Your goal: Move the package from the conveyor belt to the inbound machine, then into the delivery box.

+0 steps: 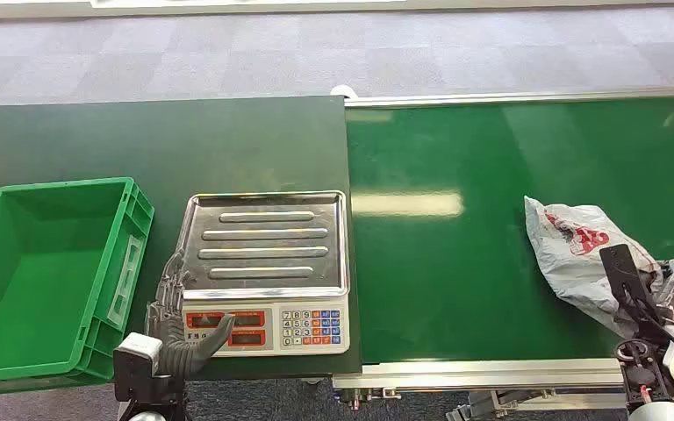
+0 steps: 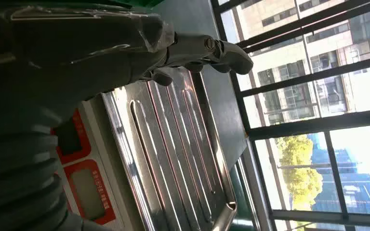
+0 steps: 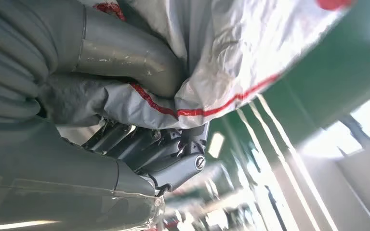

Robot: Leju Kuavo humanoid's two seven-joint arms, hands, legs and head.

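Observation:
The package (image 1: pixel 579 250), a crumpled white plastic bag with red print, lies on the green conveyor belt (image 1: pixel 456 263) at the right. My right hand (image 1: pixel 645 294) grips its near end; in the right wrist view the thumb (image 3: pixel 125 53) presses on top of the package (image 3: pixel 241 57) and the dark fingers (image 3: pixel 164 154) curl beneath it. The inbound machine, a scale (image 1: pixel 268 329) with a steel tray (image 1: pixel 263 241), stands in the middle. My left hand (image 1: pixel 180 320) hovers at the scale's front left corner, fingers apart and holding nothing; its fingers (image 2: pixel 207 50) reach over the tray (image 2: pixel 183 159).
A green delivery box (image 1: pixel 132 228) stands to the left of the scale with nothing visible inside. The dark table (image 1: pixel 184 140) stretches behind both. The belt's metal frame (image 1: pixel 491 373) runs along the near edge. Grey carpet lies beyond.

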